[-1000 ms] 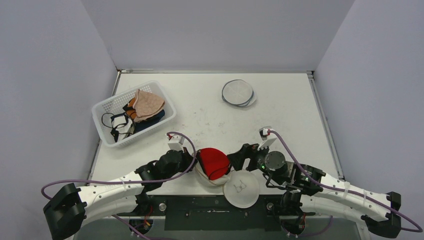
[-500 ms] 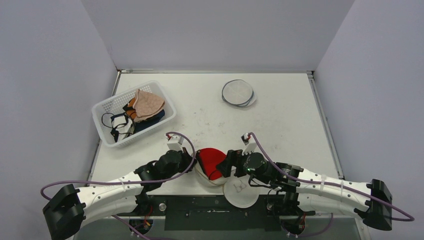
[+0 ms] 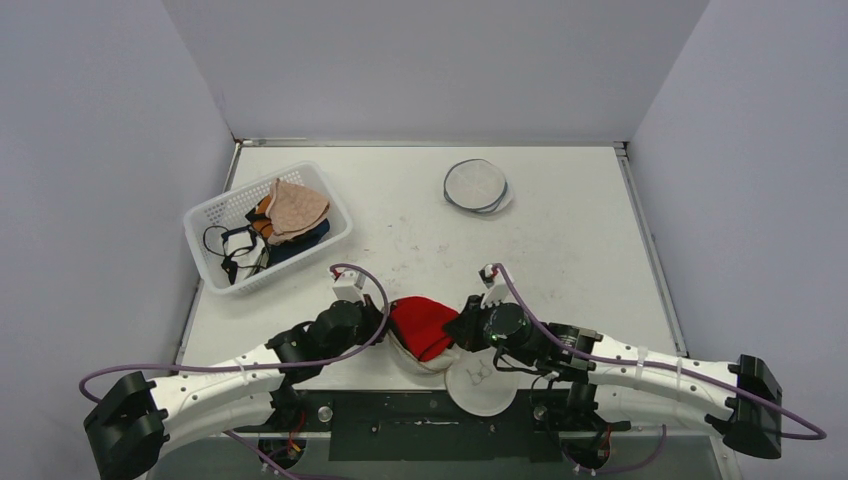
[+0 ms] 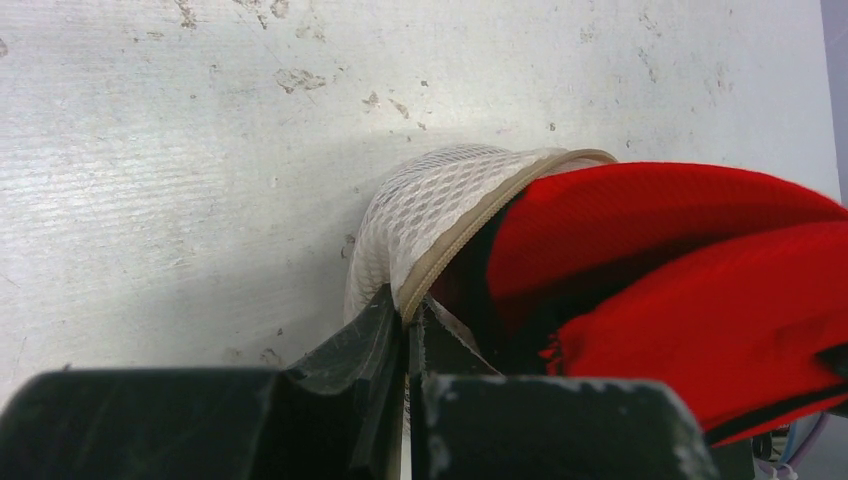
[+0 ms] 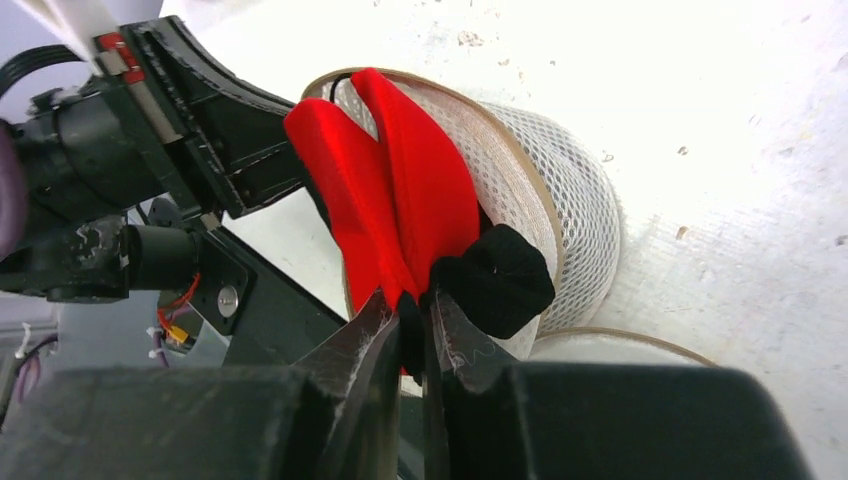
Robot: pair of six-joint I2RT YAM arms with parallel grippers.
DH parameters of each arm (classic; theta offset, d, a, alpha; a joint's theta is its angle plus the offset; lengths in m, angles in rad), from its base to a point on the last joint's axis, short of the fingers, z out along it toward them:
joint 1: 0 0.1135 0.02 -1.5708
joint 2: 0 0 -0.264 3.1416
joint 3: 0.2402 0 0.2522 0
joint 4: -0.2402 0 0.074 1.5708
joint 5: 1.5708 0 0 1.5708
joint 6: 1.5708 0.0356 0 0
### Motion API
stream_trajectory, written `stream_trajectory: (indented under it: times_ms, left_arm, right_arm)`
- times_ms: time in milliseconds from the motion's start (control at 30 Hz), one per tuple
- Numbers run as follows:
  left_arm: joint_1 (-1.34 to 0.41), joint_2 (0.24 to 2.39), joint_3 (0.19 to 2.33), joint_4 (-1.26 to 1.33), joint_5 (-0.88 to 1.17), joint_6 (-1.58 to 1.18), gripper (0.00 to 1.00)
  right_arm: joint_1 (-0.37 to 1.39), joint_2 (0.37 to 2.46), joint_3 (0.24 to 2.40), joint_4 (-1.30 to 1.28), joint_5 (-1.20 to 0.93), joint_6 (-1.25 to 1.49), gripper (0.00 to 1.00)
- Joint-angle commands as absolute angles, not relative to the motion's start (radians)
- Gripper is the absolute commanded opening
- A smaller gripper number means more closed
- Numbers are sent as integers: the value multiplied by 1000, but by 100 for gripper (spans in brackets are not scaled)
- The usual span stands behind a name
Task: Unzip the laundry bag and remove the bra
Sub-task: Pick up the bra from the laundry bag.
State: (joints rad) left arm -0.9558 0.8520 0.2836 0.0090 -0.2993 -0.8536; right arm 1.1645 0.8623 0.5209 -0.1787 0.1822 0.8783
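Both clenched: left end effector (image 4: 408, 320) on mesh laundry bag (image 4: 420, 205), right end effector (image 5: 415, 315) on red bra (image 5: 420, 190).

The bra (image 4: 680, 250) runs off the right edge.

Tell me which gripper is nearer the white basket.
Left. The left gripper, shut on the laundry bag, is right of the white basket, toward the robot; the right gripper, shut on the bra, is farther right.
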Motion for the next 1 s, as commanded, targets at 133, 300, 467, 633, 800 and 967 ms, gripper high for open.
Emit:
stream_trajectory:
  times_ms: [133, 300, 467, 633, 800, 967]
  left_arm:
    - [-951, 839, 346, 2, -339, -866, 1]
    - [-949, 809, 416, -144, -345, -904, 47]
    - [-949, 686, 489, -235, -312, -919, 78]
    - [-945, 501, 510, -286, -335, -944, 98]
    - [-942, 257, 385, -96, -355, -905, 96]
    - [-941, 116, 298, 183, -217, -670, 96]
  right_arm:
    - [1158, 772, 741, -350, 188, 682, 5]
    - [1158, 728, 768, -363, 201, 650, 5]
    - [1157, 677, 757, -279, 219, 643, 5]
    - [1154, 651, 749, -197, 238, 654, 5]
    - [1151, 640, 735, -114, 194, 658, 5]
    - [1150, 643, 735, -59, 133, 666, 5]
